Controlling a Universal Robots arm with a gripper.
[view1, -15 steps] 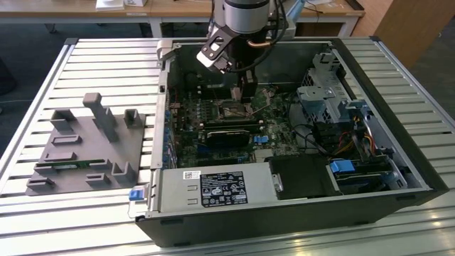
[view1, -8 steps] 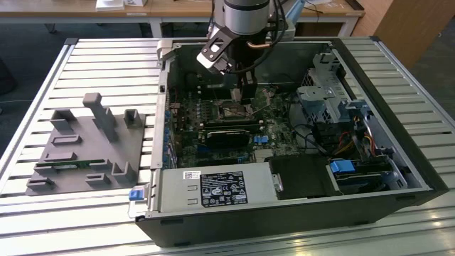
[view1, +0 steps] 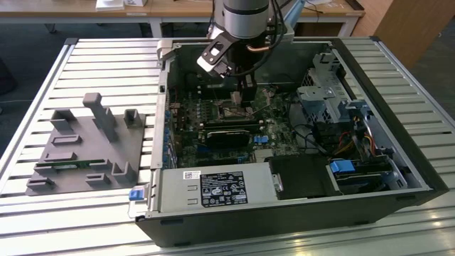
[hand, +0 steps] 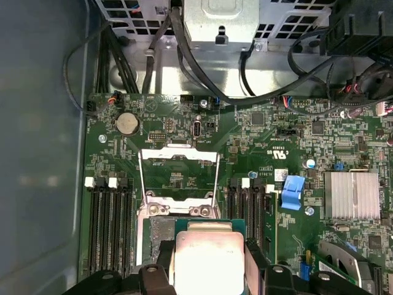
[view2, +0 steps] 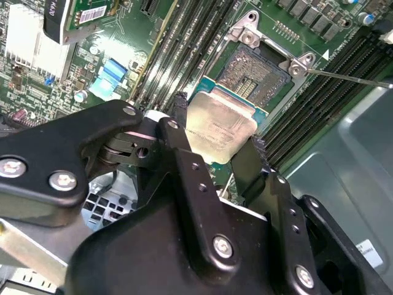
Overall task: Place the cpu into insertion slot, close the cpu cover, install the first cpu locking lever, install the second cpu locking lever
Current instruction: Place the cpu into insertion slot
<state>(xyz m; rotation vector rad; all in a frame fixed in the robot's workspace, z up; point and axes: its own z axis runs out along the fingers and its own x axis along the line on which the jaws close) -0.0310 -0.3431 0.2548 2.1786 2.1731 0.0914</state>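
Note:
My gripper (view2: 218, 128) is shut on the cpu (view2: 228, 117), a flat square chip with a silver face, pinched at two opposite edges between the black fingers (view2: 179, 123). The chip hangs a little above the insertion slot (view2: 255, 69), partly over its near edge. In the first wrist view the cpu (hand: 206, 261) covers part of the insertion slot (hand: 159, 236), and the cpu cover (hand: 178, 153), a silver frame, stands swung open beyond it. A thin locking lever (view2: 353, 78) sticks out beside the socket. In the exterior view the gripper (view1: 243, 95) reaches down into the case above the insertion slot (view1: 234, 112).
The open computer case (view1: 284, 213) lies on a slatted table. Long black memory slots (hand: 110, 221) flank the socket. A finned heatsink (hand: 351, 195), a blue connector (hand: 293, 190) and black cables (hand: 202, 74) lie nearby. A grey fixture block (view1: 89, 146) sits at the exterior view's left.

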